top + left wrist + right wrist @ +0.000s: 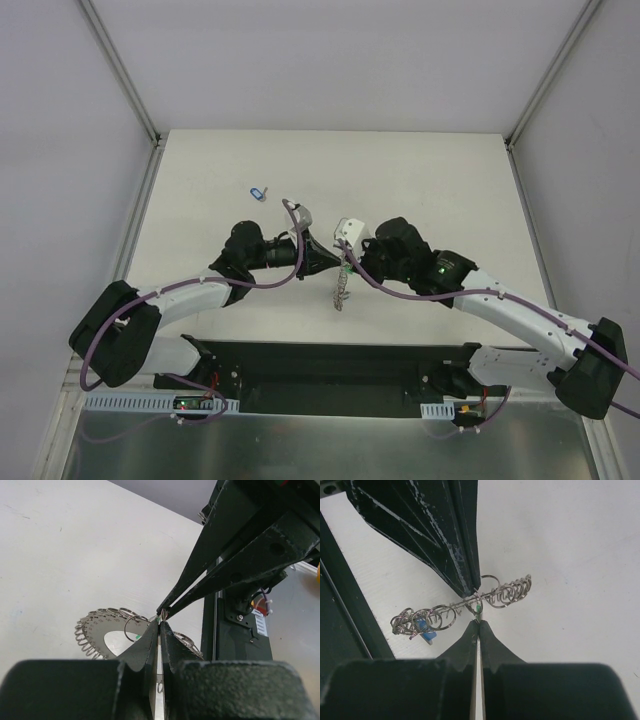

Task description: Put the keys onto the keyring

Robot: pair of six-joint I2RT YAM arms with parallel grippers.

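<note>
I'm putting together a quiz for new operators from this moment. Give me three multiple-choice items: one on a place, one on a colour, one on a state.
1. Where does the loose key lie?
A. On the table, beyond and left of the keyring, apart from it
B. On the black base plate
C. Inside the keyring

2. In the right wrist view, what colour is the key head among the keyring's loops?
A. Red
B. Blue
C. White

3. How do the left arm's fingers and the right arm's fingers stand?
A. Both wide open
B. Left open, right shut
C. Both shut

Answers:
1. A, since the top view shows it alone on the white table.
2. B, since blue plastic shows between the wire loops.
3. C, since each wrist view shows its own pair pressed together at the keyring.
</note>
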